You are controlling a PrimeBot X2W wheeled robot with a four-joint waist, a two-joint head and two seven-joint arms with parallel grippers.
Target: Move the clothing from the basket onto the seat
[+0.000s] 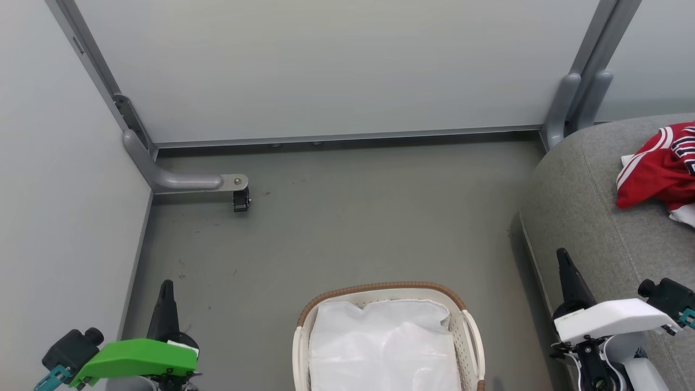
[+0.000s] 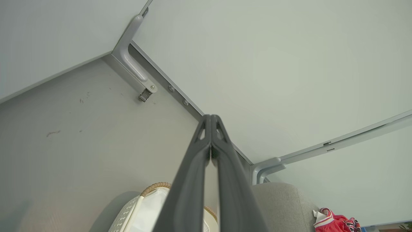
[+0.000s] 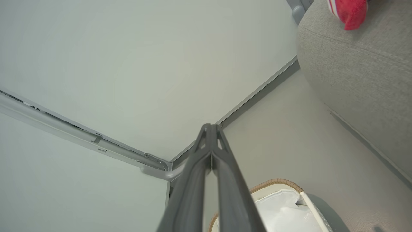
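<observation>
The clothing (image 1: 657,168) lies on the seat (image 1: 586,217) right of the basket (image 1: 380,288), so the transfer looks finished; left end effector (image 1: 166,283) and right end effector (image 1: 561,252) flank the basket, pinched closed, empty, no further pick needed.

The clothing (image 1: 654,174) is red with thin white stripes and a patch of dark, white-edged marking at its right edge. The seat (image 1: 586,217) is plain grey fabric. The basket (image 1: 380,286) is cream, with small perforations in its sides and a brown woven-look rim; the sheet (image 1: 383,342) in it is plain white. The floor (image 1: 336,217) is dull grey, flecked with dark scuffs. The walls (image 1: 326,65) are pale grey-green, their frame (image 1: 179,182) mid grey. The left gripper (image 1: 166,288) is dark with a bright green cover (image 1: 136,355); the right gripper (image 1: 562,255) is dark with a white cover (image 1: 613,317).
</observation>
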